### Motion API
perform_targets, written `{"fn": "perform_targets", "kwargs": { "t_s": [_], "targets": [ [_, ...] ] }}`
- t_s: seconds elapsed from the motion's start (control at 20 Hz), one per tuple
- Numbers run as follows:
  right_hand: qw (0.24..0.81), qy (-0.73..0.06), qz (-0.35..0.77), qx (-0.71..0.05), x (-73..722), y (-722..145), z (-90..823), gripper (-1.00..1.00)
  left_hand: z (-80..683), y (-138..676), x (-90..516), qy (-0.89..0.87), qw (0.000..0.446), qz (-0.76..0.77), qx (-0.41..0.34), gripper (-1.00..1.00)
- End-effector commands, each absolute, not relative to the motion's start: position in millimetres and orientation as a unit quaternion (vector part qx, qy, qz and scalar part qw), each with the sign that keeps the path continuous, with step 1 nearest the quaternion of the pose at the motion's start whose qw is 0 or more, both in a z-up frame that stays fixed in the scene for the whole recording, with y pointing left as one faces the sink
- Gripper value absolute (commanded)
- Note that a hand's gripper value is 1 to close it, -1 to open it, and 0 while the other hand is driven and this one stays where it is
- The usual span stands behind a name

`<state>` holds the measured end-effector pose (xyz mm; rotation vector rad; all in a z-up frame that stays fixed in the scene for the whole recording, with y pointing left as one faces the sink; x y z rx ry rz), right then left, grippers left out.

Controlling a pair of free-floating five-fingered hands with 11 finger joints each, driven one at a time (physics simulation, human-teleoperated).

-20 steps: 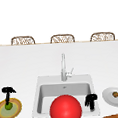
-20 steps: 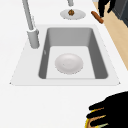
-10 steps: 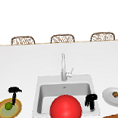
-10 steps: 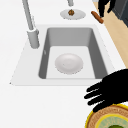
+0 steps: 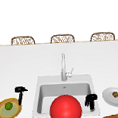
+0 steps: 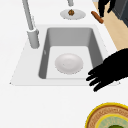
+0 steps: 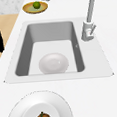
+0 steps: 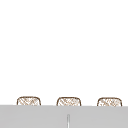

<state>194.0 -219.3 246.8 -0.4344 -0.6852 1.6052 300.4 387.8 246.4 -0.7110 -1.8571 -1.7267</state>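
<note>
At lower left of the front view, my left hand (image 5: pixel 20 90) hovers by the basket (image 5: pixel 3 115), fingers spread and holding nothing; the lime (image 5: pixel 8 106) lies untouched inside. My right hand (image 5: pixel 91 99) hangs at the sink's (image 5: pixel 64 78) right rim, fingers unclear.

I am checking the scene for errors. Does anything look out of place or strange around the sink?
Yes: a big red ball sits before the sink in the front view, hiding its near rim. Nothing looks spilled or broken.
</note>
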Motion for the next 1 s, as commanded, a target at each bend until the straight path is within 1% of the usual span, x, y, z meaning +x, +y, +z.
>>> {"fn": "perform_targets", "kwargs": {
  "t_s": [0.0, 0.65, 0.95],
  "targets": [
    [0.622, -0.298, 0.699, -0.189, 194, -219, 247, 0.00, 249, 365, 294, -0.672, 0.244, -0.658, -0.235, -1.00],
    [0.622, -0.298, 0.699, -0.189, 194, -219, 247, 0.00, 251, 292, 252, -0.676, 0.238, -0.658, -0.234, -1.00],
    [0.622, -0.298, 0.699, -0.189, 194, -219, 247, 0.00, 249, 260, 223, -0.683, 0.225, -0.658, -0.223, -1.00]
  ]
}}
